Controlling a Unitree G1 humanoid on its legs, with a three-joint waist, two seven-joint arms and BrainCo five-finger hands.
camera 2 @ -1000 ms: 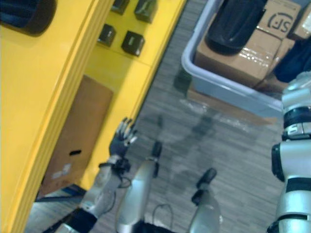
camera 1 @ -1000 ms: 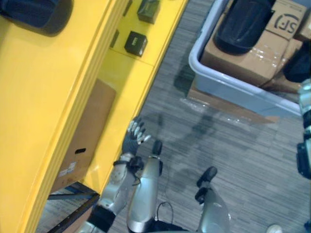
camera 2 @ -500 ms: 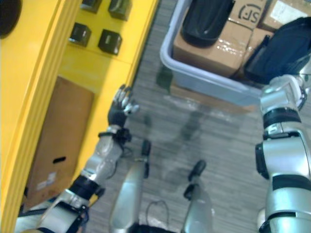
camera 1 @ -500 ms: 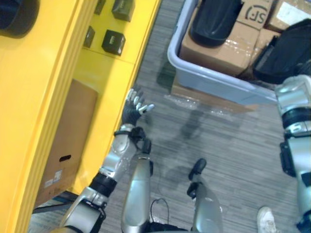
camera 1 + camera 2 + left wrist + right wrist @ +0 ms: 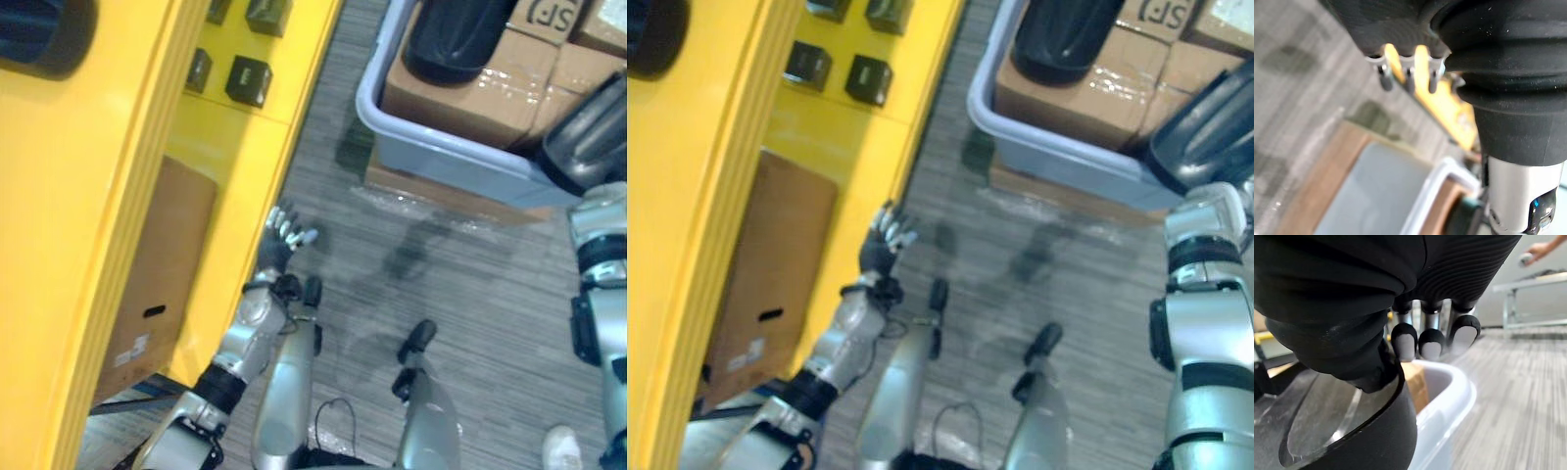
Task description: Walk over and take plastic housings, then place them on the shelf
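Over on the right, the right hand (image 5: 1431,342) has its fingers curled down over a glossy black housing (image 5: 588,137), and the part sits tight against the palm right at the near rim of the grey bin (image 5: 441,162). A second black housing (image 5: 456,39) lies deeper in that bin, resting on top of the taped cardboard boxes (image 5: 470,93) packed inside. The bin stands on a flat brown board (image 5: 431,194) on the grey carpet floor (image 5: 470,294). Across on the other side, the left hand (image 5: 281,238) is raised beside the yellow shelf (image 5: 118,196), fingers spread and relaxed, holding nothing, close to the shelf's front edge but not touching it as far as can be told. Up on the shelf's yellow surface sit a few small dark boxes (image 5: 248,80), well apart from either hand. Lower down, a big brown carton (image 5: 162,274) is tucked in under the shelf. Far back in the right wrist view, a person's hand (image 5: 1537,249) is raised above a bench (image 5: 1533,284)
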